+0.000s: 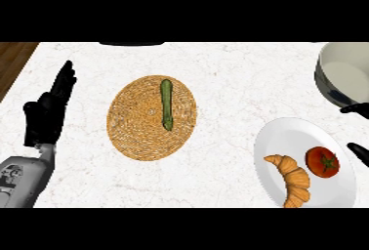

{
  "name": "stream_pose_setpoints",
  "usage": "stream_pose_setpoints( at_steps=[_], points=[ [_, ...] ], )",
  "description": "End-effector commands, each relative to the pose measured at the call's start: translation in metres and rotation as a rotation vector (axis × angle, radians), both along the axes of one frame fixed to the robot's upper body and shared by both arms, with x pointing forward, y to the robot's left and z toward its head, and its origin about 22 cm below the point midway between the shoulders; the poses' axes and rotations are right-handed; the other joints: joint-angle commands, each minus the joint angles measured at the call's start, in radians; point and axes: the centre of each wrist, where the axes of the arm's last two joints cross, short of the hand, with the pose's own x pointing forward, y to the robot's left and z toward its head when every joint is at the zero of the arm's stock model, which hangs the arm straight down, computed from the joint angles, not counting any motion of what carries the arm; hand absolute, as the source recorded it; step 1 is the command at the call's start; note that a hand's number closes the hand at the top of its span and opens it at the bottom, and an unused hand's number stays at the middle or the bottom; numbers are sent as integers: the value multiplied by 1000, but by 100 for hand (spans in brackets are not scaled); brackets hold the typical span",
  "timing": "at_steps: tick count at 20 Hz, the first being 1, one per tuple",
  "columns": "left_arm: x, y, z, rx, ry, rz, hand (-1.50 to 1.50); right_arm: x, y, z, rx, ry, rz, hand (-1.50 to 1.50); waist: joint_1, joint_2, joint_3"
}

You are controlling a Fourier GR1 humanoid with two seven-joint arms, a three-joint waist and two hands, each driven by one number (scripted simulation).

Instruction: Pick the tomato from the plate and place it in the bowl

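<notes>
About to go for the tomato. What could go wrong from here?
The croissant lies close beside the tomato on the plate, so the right hand may knock it. The round tomato may roll if touched off-centre. The bowl and the right hand are both cut off at the view's right edge, so the placing will be hard to watch.

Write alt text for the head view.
A tomato sits beside a croissant on a plate at lower right, a bowl beyond it. A green vegetable lies on a central woven mat; the left hand rests open at left.
</notes>
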Motion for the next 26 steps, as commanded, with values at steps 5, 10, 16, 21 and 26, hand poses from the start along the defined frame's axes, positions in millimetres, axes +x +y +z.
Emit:
stream_pose_setpoints(
  at_steps=[5, 10, 16, 21, 26],
  points=[
    [-11, -11, -2, -21, -35, -14, 0, -16, -81, 54, -160, -202, 143, -150, 10, 0, -2],
    [-4, -6, 8, -6, -42, 4, 0, -23, -89, 77, -435, -178, 203, -150, -5, 0, -4],
    [-12, -20, 6, -22, -21, -15, 0, -18, -80, 93, -801, -177, 244, -150, 1, -2, -7],
    [-5, -18, 10, -14, -47, -8, 0, -1, -41, 70, -933, -198, 329, -150, 1, -1, -9],
    [-15, -21, 11, -21, -21, 27, 0, -14, -30, 73, -1017, -158, 434, -150, -24, -9, -9]
  ],
)
